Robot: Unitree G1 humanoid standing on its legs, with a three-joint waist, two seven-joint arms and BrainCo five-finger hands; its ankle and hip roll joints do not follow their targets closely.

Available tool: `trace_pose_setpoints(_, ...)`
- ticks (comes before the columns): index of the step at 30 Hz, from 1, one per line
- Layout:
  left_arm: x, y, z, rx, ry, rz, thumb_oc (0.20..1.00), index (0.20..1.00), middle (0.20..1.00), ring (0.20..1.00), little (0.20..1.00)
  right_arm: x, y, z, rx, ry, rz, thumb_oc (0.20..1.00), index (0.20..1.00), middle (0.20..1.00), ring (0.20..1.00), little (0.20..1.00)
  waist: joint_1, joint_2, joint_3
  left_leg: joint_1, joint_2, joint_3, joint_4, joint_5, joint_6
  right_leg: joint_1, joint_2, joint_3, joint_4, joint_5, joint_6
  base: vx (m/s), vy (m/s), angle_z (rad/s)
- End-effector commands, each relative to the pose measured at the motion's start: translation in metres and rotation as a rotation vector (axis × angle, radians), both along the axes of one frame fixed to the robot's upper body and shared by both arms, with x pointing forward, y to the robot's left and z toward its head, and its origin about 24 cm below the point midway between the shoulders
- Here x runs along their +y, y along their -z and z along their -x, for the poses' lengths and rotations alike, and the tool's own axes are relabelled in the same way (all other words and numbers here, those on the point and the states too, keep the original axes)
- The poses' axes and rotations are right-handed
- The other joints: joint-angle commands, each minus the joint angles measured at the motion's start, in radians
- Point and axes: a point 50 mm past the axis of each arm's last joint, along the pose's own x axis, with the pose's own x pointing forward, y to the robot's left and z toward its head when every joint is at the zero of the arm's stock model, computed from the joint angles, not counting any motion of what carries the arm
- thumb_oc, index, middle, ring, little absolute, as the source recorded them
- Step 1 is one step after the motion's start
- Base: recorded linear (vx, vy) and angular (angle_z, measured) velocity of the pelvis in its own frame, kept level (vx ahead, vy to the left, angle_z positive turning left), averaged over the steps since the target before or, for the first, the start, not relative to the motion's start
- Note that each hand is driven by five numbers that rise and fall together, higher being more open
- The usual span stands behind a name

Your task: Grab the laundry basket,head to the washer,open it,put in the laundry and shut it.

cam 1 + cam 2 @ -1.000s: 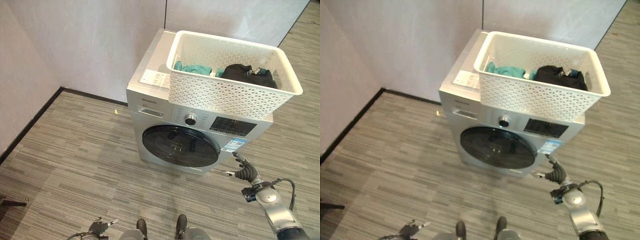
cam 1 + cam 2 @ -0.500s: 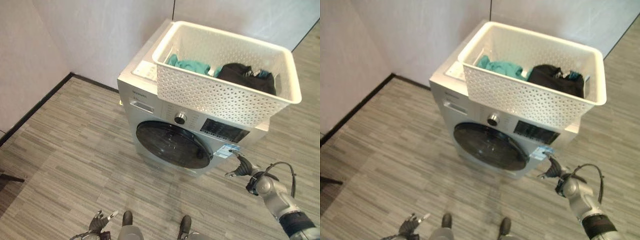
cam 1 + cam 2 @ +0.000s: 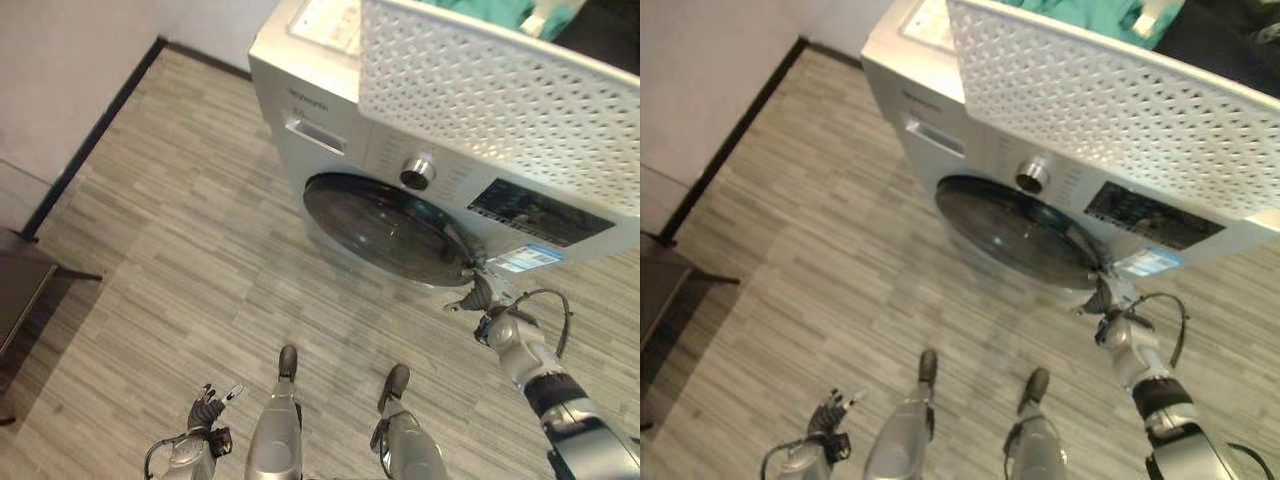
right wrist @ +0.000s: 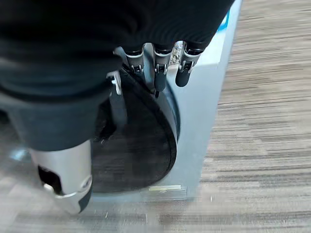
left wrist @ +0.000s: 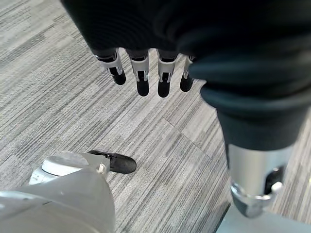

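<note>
On the striped floor [image 3: 170, 260], near the corner of the room, you have the silver washer [image 3: 330, 110] with its round dark door [image 3: 385, 228] closed. Across the washer's top sits the white perforated laundry basket [image 3: 500, 90], its front wall overhanging the control panel; green laundry [image 3: 1080, 15] and dark laundry [image 3: 1220, 40] lie inside it. Your right hand [image 3: 482, 297] is up at the right edge of the door; in the right wrist view its fingers [image 4: 156, 73] hang relaxed and open, their tips at the door's rim, gripping nothing. Your left hand [image 3: 208, 405] hangs low over the floor, fingers [image 5: 142, 80] loose and open, holding nothing.
</note>
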Motion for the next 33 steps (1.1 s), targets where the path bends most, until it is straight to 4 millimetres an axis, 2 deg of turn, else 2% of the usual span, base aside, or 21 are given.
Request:
trace_pose_setpoints(1, 0.004, -0.005, -0.01, -0.032, 0.001, -0.056, 1.0, 1.0, 1.0, 1.0, 1.0, 0.055, -0.007, -0.024, -0.032, -0.18, -0.064, 1.0, 1.0, 1.0, 1.0, 1.0, 0.041, -0.009, -0.022, -0.037, -0.05, -0.014, 0.031, -0.046, 0.064, -0.007, -0.088, 0.07, 0.002, -0.07, 0.047, -0.04, 0.116, 0.03)
trace_pose_setpoints(3, 0.001, -0.006, -0.013, -0.033, 0.008, -0.063, 1.0, 1.0, 1.0, 1.0, 1.0, 0.079, 0.002, -0.026, -0.004, -0.228, -0.118, 1.0, 1.0, 1.0, 1.0, 1.0, 0.05, -0.006, -0.022, -0.039, -0.06, -0.01, 0.032, -0.048, 0.069, -0.008, -0.1, 0.07, 0.002, -0.065, 0.05, -0.02, 0.08, 0.01)
trace_pose_setpoints(4, 0.002, -0.006, -0.013, -0.033, 0.008, -0.063, 1.0, 1.0, 1.0, 1.0, 1.0, 0.079, 0.002, -0.026, -0.004, -0.228, -0.118, 1.0, 1.0, 1.0, 1.0, 1.0, 0.049, -0.008, -0.024, -0.043, -0.062, -0.01, 0.031, -0.045, 0.07, -0.012, -0.101, 0.07, 0.002, -0.063, 0.05, -0.01, 0.061, -0.01)
trace_pose_setpoints(5, 0.0, -0.005, -0.014, -0.03, 0.014, -0.063, 1.0, 1.0, 1.0, 1.0, 1.0, 0.09, 0.009, -0.024, 0.027, -0.254, -0.141, 1.0, 1.0, 1.0, 1.0, 1.0, 0.054, -0.006, -0.025, -0.038, -0.064, -0.009, 0.031, -0.049, 0.07, -0.005, -0.105, 0.067, 0.002, -0.064, 0.05, 0.02, 0.064, -0.01)
trace_pose_setpoints(6, -0.004, -0.005, -0.016, -0.028, 0.03, -0.067, 1.0, 1.0, 1.0, 1.0, 1.0, 0.12, 0.028, -0.015, 0.106, -0.323, -0.22, 1.0, 1.0, 1.0, 1.0, 1.0, 0.06, -0.007, -0.03, -0.031, -0.07, -0.011, 0.028, -0.052, 0.074, 0.006, -0.115, 0.057, 0.002, -0.062, 0.052, 0.03, 0.079, -0.02)
trace_pose_setpoints(11, -0.013, -0.006, -0.022, -0.026, 0.064, -0.084, 1.0, 1.0, 1.0, 1.0, 1.0, 0.202, 0.075, 0.023, 0.328, -0.383, -0.599, 1.0, 1.0, 1.0, 1.0, 1.0, 0.083, -0.009, -0.048, -0.008, -0.08, -0.024, 0.023, -0.057, 0.078, 0.042, -0.126, 0.034, 0.002, -0.063, 0.052, 0.03, 0.048, -0.02)
trace_pose_setpoints(15, -0.013, -0.006, -0.026, -0.023, 0.051, -0.11, 1.0, 1.0, 1.0, 1.0, 1.0, 0.261, 0.083, 0.049, 0.455, -0.492, -0.781, 1.0, 1.0, 1.0, 1.0, 1.0, 0.108, -0.022, -0.052, 0.005, -0.074, -0.024, 0.042, -0.067, 0.074, 0.067, -0.124, 0.019, 0.004, -0.065, 0.051, 0.0, 0.044, -0.01)
trace_pose_setpoints(17, -0.012, -0.004, -0.024, -0.007, 0.042, -0.118, 1.0, 1.0, 1.0, 1.0, 1.0, 0.28, 0.079, 0.057, 0.495, -0.558, -0.831, 1.0, 1.0, 1.0, 1.0, 1.0, 0.117, -0.035, -0.046, 0.004, -0.069, -0.028, 0.075, -0.082, 0.073, 0.074, -0.121, 0.021, 0.01, -0.068, 0.05, -0.01, 0.019, 0.01)
trace_pose_setpoints(18, -0.012, -0.004, -0.024, -0.007, 0.042, -0.118, 1.0, 1.0, 1.0, 1.0, 1.0, 0.28, 0.079, 0.057, 0.495, -0.558, -0.831, 1.0, 1.0, 1.0, 1.0, 1.0, 0.117, -0.035, -0.046, 0.004, -0.069, -0.028, 0.075, -0.082, 0.073, 0.074, -0.121, 0.021, 0.01, -0.068, 0.05, -0.01, 0.032, 0.01)
trace_pose_setpoints(19, -0.009, -0.001, -0.021, 0.022, 0.04, -0.141, 1.0, 1.0, 1.0, 1.0, 1.0, 0.293, 0.076, 0.063, 0.516, -0.624, -0.833, 1.0, 1.0, 1.0, 1.0, 1.0, 0.13, -0.051, -0.042, -0.004, -0.065, -0.029, 0.117, -0.103, 0.073, 0.087, -0.123, 0.014, 0.014, -0.07, 0.051, 0.0, 0.042, 0.01)
trace_pose_setpoints(23, 0.002, -0.002, -0.021, 0.05, 0.121, -0.297, 1.0, 1.0, 1.0, 1.0, 1.0, 0.293, 0.078, 0.065, 0.52, -0.665, -0.763, 1.0, 1.0, 1.0, 1.0, 1.0, 0.142, -0.077, -0.049, 0.005, -0.083, -0.022, 0.159, -0.148, 0.087, 0.106, -0.14, 0.018, 0.025, -0.062, 0.06, 0.02, 0.121, 0.07)
trace_pose_setpoints(25, 0.012, -0.009, -0.026, 0.038, 0.2, -0.427, 1.0, 1.0, 1.0, 1.0, 1.0, 0.282, 0.084, 0.064, 0.525, -0.65, -0.713, 1.0, 1.0, 1.0, 1.0, 1.0, 0.142, -0.086, -0.063, 0.031, -0.104, -0.001, 0.157, -0.168, 0.108, 0.091, -0.16, 0.035, 0.044, -0.04, 0.074, 0.0, 0.219, 0.11)
trace_pose_setpoints(27, 0.02, -0.019, -0.035, 0.004, 0.229, -0.503, 1.0, 1.0, 1.0, 1.0, 1.0, 0.271, 0.088, 0.062, 0.525, -0.635, -0.677, 1.0, 1.0, 1.0, 1.0, 1.0, 0.135, -0.084, -0.064, 0.054, -0.106, 0.022, 0.162, -0.175, 0.123, 0.056, -0.177, 0.051, 0.105, -0.027, 0.081, -0.04, 0.185, -0.01)
trace_pose_setpoints(28, 0.023, -0.028, -0.042, -0.039, 0.248, -0.544, 1.0, 1.0, 1.0, 1.0, 1.0, 0.265, 0.09, 0.061, 0.524, -0.629, -0.656, 1.0, 1.0, 1.0, 1.0, 1.0, 0.133, -0.079, -0.064, 0.064, -0.101, 0.035, 0.161, -0.175, 0.129, 0.048, -0.171, 0.049, 0.144, -0.039, 0.078, -0.06, 0.163, -0.22)
trace_pose_setpoints(29, 0.026, -0.044, -0.054, -0.12, 0.282, -0.605, 1.0, 1.0, 1.0, 1.0, 1.0, 0.252, 0.094, 0.06, 0.524, -0.606, -0.623, 1.0, 1.0, 1.0, 1.0, 1.0, 0.126, -0.069, -0.07, 0.077, -0.093, 0.049, 0.155, -0.171, 0.136, 0.051, -0.15, 0.037, 0.189, -0.078, 0.064, -0.06, 0.136, -0.34)
trace_pose_setpoints(31, 0.034, -0.074, -0.066, -0.254, 0.314, -0.691, 1.0, 1.0, 1.0, 1.0, 1.0, 0.233, 0.101, 0.059, 0.524, -0.567, -0.584, 1.0, 1.0, 1.0, 1.0, 1.0, 0.116, -0.062, -0.085, 0.105, -0.083, 0.068, 0.14, -0.162, 0.145, 0.066, -0.111, 0.022, 0.255, -0.135, 0.048, -0.01, 0.104, -0.32)
trace_pose_setpoints(32, 0.047, -0.123, -0.075, -0.435, 0.411, -0.845, 1.0, 1.0, 1.0, 1.0, 1.0, 0.199, 0.121, 0.069, 0.574, -0.483, -0.521, 1.0, 1.0, 1.0, 1.0, 1.0, 0.131, -0.072, -0.135, 0.133, -0.083, 0.112, 0.099, -0.143, 0.144, 0.132, -0.054, -0.028, 0.268, -0.201, 0.038, 0.02, 0.054, -0.45)
trace_pose_setpoints(33, 0.047, -0.123, -0.074, -0.432, 0.411, -0.845, 1.0, 1.0, 1.0, 1.0, 1.0, 0.199, 0.121, 0.07, 0.576, -0.484, -0.522, 1.0, 1.0, 1.0, 1.0, 1.0, 0.131, -0.073, -0.133, 0.138, -0.082, 0.114, 0.096, -0.143, 0.144, 0.135, -0.053, -0.026, 0.267, -0.201, 0.038, 0.08, -0.028, -1.16)
